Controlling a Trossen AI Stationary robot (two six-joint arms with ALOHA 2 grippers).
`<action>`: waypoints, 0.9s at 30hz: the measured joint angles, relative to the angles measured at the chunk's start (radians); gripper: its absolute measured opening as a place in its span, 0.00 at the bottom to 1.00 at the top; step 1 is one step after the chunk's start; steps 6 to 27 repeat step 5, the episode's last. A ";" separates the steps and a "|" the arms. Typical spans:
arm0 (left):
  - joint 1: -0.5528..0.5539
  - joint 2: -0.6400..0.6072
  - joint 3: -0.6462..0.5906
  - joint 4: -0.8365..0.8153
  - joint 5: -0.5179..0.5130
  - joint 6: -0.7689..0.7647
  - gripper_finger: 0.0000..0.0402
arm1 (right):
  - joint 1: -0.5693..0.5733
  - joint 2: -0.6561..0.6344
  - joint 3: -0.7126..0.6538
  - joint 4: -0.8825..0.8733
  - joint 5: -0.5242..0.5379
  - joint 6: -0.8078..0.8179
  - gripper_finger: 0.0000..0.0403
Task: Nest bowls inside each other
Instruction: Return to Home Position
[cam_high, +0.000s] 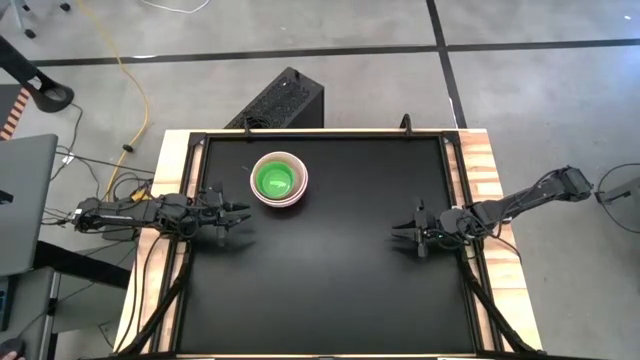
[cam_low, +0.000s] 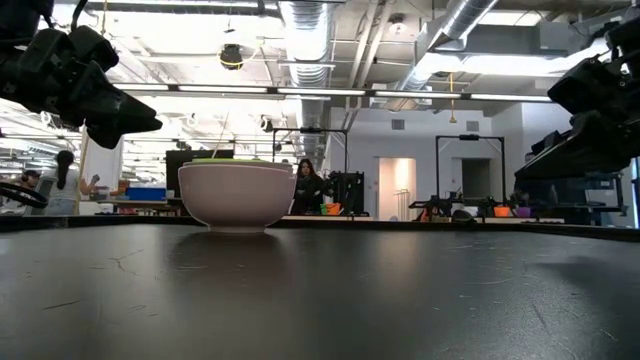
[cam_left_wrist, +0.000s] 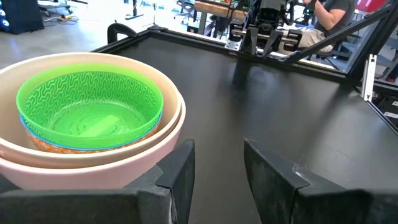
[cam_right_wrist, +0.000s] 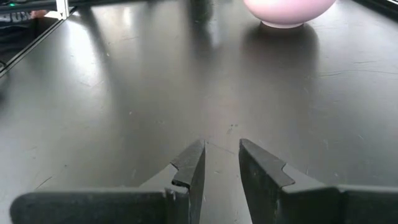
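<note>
The bowls stand as one nested stack (cam_high: 279, 180) on the black table, left of centre toward the far side. A green bowl (cam_left_wrist: 90, 112) lies innermost, with a blue rim and an orange band just under it, inside a cream bowl (cam_left_wrist: 163, 94) that sits in a pink bowl (cam_left_wrist: 93, 175). The stack rests on the pink bowl's base (cam_right_wrist: 286, 23). My left gripper (cam_high: 243, 217) hovers open at the table's left edge, near the stack. My right gripper (cam_high: 400, 236) hovers open at the right edge, far from it.
A raised frame (cam_high: 320, 133) borders the black table top. A dark box (cam_high: 280, 100) stands on the floor beyond the far edge. Bare black surface (cam_high: 330, 290) stretches between the two arms and toward the near edge. People (cam_low: 308, 185) show in the room behind.
</note>
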 joint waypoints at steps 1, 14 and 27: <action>0.000 0.000 0.000 0.000 0.000 0.000 0.32 | 0.000 0.000 0.000 0.000 0.000 0.000 0.29; 0.000 0.000 0.000 0.000 0.000 0.000 0.32 | 0.000 0.000 0.000 0.000 0.000 0.000 0.29; 0.000 0.000 0.000 0.000 0.000 0.000 0.32 | 0.000 0.000 0.000 0.000 0.000 0.000 0.29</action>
